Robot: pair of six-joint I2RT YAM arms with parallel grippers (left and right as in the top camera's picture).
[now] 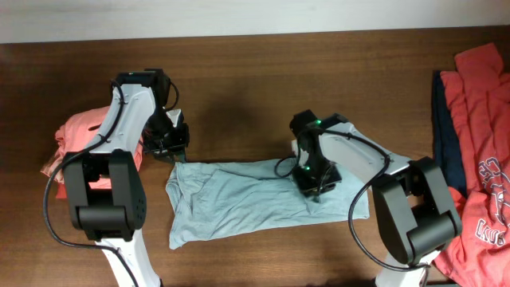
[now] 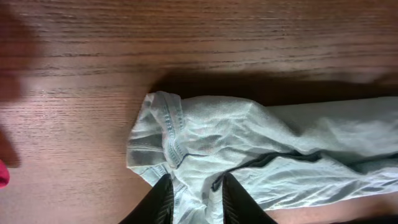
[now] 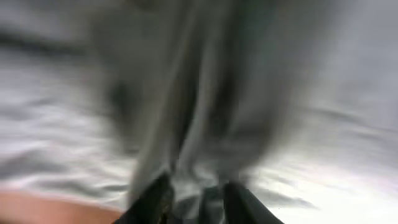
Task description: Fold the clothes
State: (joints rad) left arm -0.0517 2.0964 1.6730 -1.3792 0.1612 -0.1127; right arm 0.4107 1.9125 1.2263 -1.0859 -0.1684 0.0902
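A fold of the pale blue garment [image 2: 261,140] lies below the narrowly parted jaws of the left gripper [image 2: 196,204], and its hemmed corner bunches just ahead and left of them. The right gripper [image 3: 194,200] is blurred. Its jaws stand close together with a ridge of the same cloth between them, apparently gripped. Beyond the left jaws lies the bare wooden table [image 2: 186,50]. Farther left of them sits a folded pink garment [image 1: 78,131], and a red clothes pile [image 1: 482,119] lies well apart from the right jaws.
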